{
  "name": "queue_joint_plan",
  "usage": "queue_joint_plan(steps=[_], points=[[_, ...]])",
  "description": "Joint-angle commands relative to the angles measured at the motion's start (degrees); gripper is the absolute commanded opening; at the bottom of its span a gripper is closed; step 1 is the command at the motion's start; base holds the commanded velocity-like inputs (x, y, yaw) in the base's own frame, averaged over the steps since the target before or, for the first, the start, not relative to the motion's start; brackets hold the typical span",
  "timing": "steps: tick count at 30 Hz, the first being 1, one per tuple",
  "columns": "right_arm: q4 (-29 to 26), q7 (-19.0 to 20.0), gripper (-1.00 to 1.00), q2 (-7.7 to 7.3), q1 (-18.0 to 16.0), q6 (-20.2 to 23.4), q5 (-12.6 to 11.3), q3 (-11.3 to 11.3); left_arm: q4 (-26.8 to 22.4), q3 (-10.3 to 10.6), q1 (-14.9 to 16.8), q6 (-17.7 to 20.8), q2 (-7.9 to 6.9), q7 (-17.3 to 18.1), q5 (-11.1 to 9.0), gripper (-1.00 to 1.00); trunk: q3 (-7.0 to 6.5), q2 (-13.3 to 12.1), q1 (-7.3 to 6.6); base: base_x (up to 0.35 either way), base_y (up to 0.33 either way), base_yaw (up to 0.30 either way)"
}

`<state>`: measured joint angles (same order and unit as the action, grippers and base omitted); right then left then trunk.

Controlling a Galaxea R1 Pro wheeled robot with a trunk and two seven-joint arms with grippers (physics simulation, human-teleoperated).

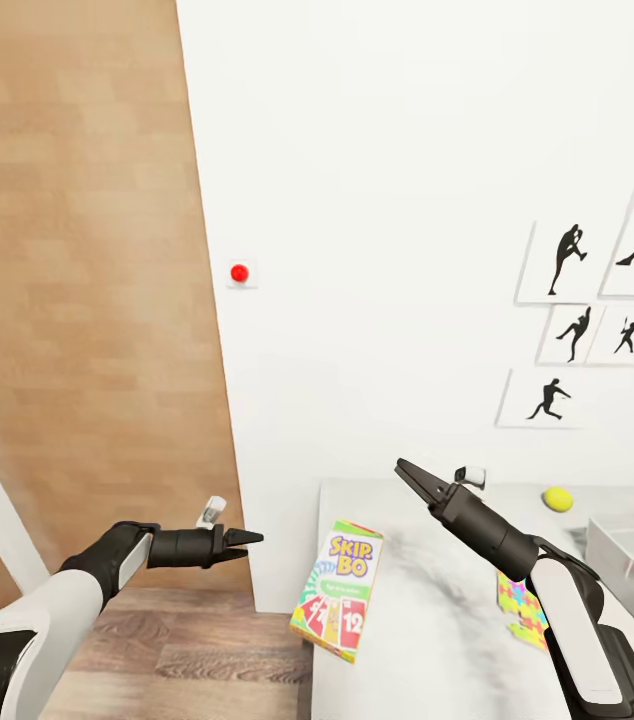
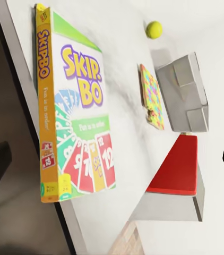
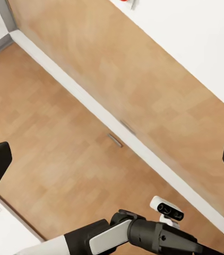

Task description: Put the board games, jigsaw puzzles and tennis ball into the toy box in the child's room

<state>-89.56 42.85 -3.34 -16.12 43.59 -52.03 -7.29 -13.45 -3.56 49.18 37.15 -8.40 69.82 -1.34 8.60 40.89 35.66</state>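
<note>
Left gripper [image 1: 249, 538] jaws looked wide open, empty, off counter [image 1: 427, 600] edge at 9 o'clock of Skip-Bo board game [image 1: 337, 588]. Right gripper [image 1: 407, 472] jaws open, empty, above counter. Game overhung counter's left edge; clumsy nudge likely would tip it to floor. Tennis ball [image 1: 557, 498] at 1 o'clock could roll if bumped. Jigsaw puzzle [image 1: 519, 606] flat, hard pinch. Toy box [image 1: 625, 560] at 3 o'clock.
</note>
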Motion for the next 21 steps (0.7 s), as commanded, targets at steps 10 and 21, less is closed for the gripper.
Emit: queue_joint_plan(steps=[10,21], points=[[0.0,0.0,1.00,0.00,0.0,0.4,-0.2,-0.1,0.0,-0.2,0.0,0.6,0.72,0.1,0.3,1.00,0.04,0.1,0.01,-0.106,-0.062,0.004],[0.1,0.0,1.00,0.00,0.0,0.4,-0.2,-0.1,0.0,-0.2,0.0,0.6,0.83,0.1,0.3,1.00,0.04,0.1,0.01,-0.118,-0.007,0.000]])
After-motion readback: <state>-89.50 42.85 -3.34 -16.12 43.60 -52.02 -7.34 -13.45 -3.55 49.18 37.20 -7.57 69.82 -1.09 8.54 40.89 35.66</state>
